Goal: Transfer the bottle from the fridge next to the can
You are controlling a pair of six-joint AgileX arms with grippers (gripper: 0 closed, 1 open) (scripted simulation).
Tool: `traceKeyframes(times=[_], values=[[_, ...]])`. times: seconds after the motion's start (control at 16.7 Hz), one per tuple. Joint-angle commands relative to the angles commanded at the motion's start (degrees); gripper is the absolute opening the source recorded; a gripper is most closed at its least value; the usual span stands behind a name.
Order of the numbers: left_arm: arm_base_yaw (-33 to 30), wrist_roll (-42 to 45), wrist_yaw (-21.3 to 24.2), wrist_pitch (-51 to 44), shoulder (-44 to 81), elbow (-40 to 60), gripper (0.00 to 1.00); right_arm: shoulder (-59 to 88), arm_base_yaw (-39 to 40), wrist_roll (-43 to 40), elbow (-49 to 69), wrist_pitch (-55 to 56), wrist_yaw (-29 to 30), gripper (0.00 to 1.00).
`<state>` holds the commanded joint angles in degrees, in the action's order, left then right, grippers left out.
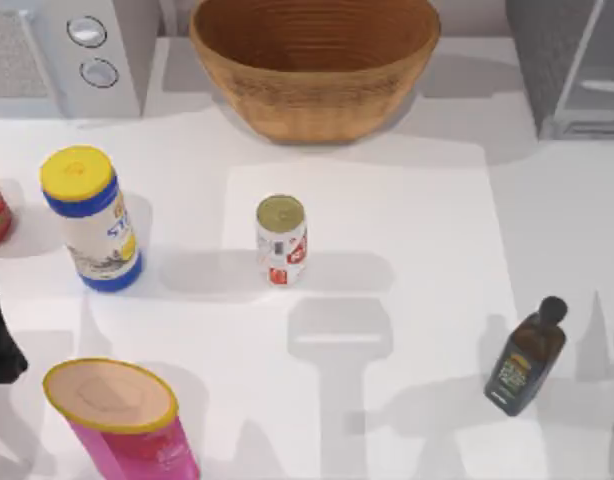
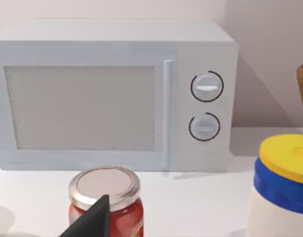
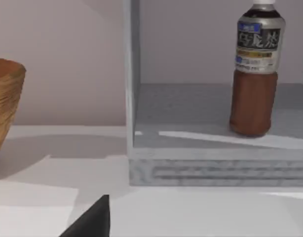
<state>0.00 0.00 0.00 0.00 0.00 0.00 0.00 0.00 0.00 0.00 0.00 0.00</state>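
Reddish-brown bottle (image 3: pixel 254 74) stands upright in the fridge (image 3: pixel 215 163) (ungrasped); our move to the can (image 1: pixel 281 240) remains; jaw states indiscernible.

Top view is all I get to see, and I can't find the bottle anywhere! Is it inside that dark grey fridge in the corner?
Observer: Yes. The right wrist view looks into the fridge, and the bottle stands upright on its floor.
Operator: Yay! And what's that red thing peeking in at the left edge of my picture?
Observer: A red jar with a shiny silver lid. In the left wrist view it stands in front of the microwave.
Operator: Is the bottle full?
Observer: Nearly: reddish-brown liquid fills it from the base up to its label.
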Motion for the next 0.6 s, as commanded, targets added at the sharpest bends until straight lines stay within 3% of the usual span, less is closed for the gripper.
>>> traceKeyframes(times=[0.3,0.6], values=[[0.00,0.00,0.00,0.00,0.00,0.00,1.00,3.54,-0.58,0.03,2.45,2.62,-0.56,1.00],[0.00,0.00,0.00,0.00,0.00,0.00,1.00,21.58,-3.13,0.16,13.12,14.01,-2.99,1.00]])
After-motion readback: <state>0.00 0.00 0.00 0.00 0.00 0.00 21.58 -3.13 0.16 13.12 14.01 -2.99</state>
